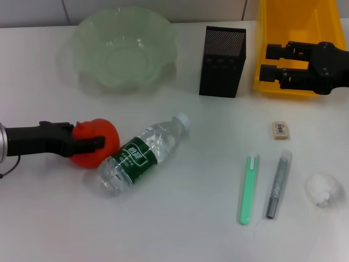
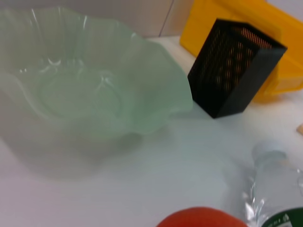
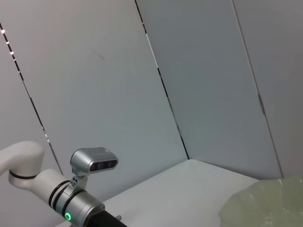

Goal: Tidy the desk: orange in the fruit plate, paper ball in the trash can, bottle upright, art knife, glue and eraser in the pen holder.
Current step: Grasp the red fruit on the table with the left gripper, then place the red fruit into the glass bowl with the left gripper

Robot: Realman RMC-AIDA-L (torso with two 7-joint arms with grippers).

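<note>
The orange (image 1: 108,132) lies on the white desk at the left, touching the base of the lying bottle (image 1: 143,155). My left gripper (image 1: 92,135) is closing on the orange, one finger on each side. The orange (image 2: 201,218) and the bottle (image 2: 277,189) also show in the left wrist view. The fruit plate (image 1: 163,33) stands empty at the back left. The pen holder (image 1: 222,63) stands at the back middle, with the trash can (image 1: 283,27) to its right. My right gripper (image 1: 268,61) hovers open and empty over the trash can. The eraser (image 1: 281,130), green art knife (image 1: 248,188), grey glue stick (image 1: 278,183) and paper ball (image 1: 323,188) lie at the right.
The left wrist view shows the fruit plate (image 2: 156,94) close ahead, with the pen holder (image 2: 232,71) and trash can (image 2: 222,12) beyond it. The right wrist view shows wall panels, my left arm (image 3: 71,203) and a bit of the plate (image 3: 270,203).
</note>
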